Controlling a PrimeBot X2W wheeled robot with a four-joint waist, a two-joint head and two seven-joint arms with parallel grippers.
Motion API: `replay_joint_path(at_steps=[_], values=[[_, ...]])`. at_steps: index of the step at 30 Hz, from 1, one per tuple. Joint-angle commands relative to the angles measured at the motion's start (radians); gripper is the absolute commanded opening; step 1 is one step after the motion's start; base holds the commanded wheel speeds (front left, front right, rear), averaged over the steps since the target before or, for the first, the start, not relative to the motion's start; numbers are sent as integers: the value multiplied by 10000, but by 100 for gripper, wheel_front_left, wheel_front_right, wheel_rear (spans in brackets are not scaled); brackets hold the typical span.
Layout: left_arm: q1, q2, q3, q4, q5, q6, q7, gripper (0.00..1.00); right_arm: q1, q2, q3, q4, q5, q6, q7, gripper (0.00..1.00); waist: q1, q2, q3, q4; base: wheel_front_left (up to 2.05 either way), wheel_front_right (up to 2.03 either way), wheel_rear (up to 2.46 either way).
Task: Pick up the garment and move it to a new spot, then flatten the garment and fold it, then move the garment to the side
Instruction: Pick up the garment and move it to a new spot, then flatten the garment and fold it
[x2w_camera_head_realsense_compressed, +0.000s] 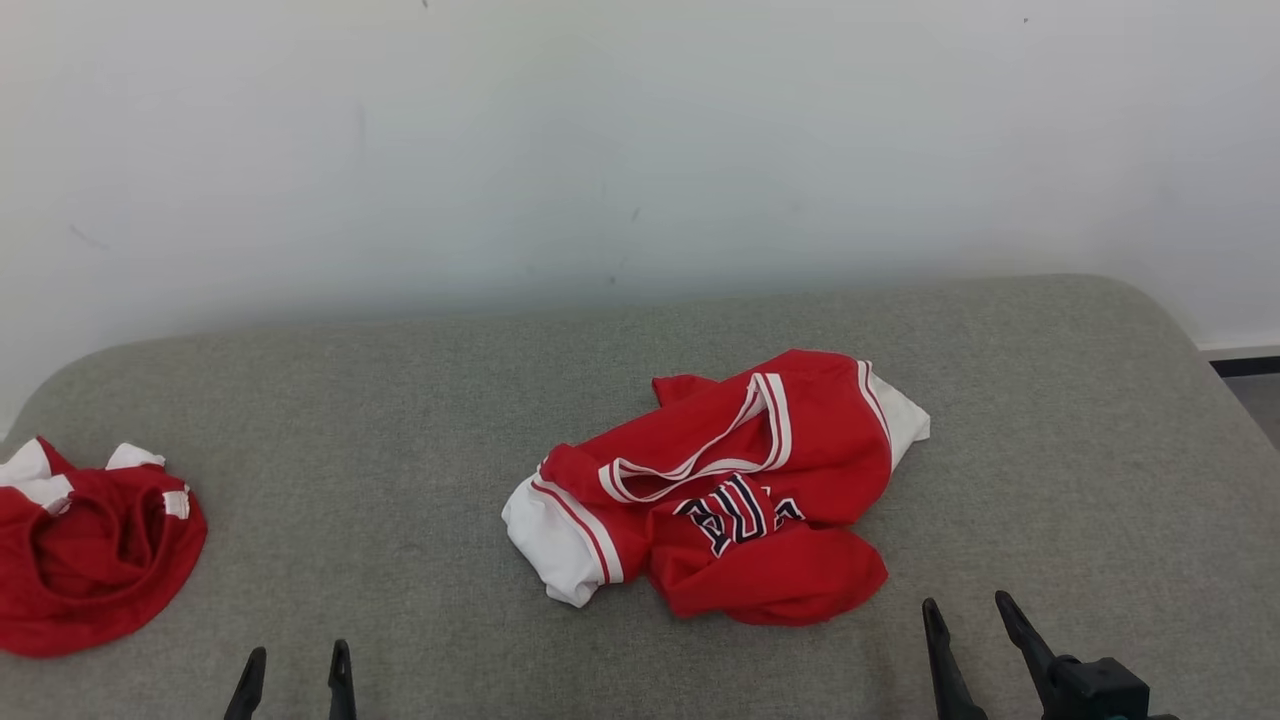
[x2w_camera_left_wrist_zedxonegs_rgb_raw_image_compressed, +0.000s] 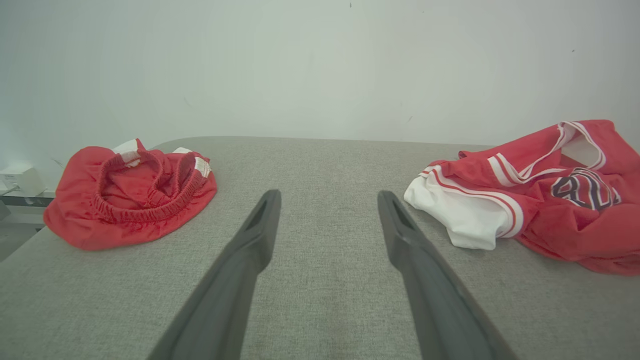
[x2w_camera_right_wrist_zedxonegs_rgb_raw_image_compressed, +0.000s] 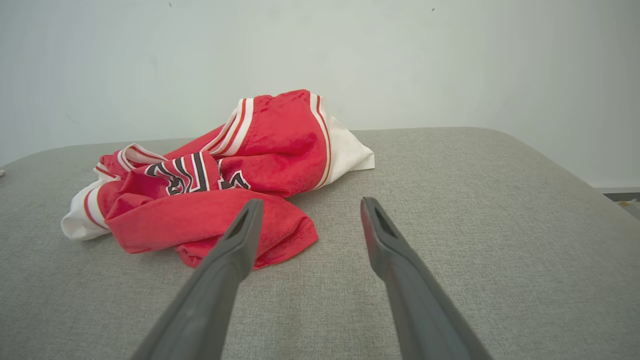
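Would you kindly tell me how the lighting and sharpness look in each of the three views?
Head view: soft, even light, only a faint shadow under the jersey, no glare. Left wrist view: wall tinted greenish; the left hand looms large from the wide angle. Right wrist view: same tint, jersey lettering sharp.

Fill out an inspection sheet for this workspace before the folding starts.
Surface: grey fabric-covered table with rounded far corners.
Job's things: red jersey with white trim, crumpled near the centre, not yet flattened or folded.
Clutter: red shorts, bunched at the table's left end, apart from the jersey.
Tools: left tool and right tool are both open and hold nothing; the right one is nearer the jersey.
Cables: nothing seen.
Surroundings: white wall behind the table; small white box beyond its left end.
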Motion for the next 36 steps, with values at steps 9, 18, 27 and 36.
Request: replay_joint_path(at_steps=[9,18,27,36], values=[[-100,-127,-104,187,222,-130,-9,100,-60,-13,33,-47,97,-25,-60,100,0,0,27,144,0,0,0],[-204,-173,-191,187,139,-154,-9,100,-103,-13,136,6,165,-25,-87,100,0,0,96,9,0,0,0],[-1941,-198,-1074,1353,-669,-423,67,100,-215,-13,314,-27,196,-25,-115,100,0,0,388,-517,0,0,0],[-5176,-188,-2963,3389,-3243,-392,1798,100,-530,-13,774,-64,198,-25,-43,100,0,0,882,-1724,0,0,0]])
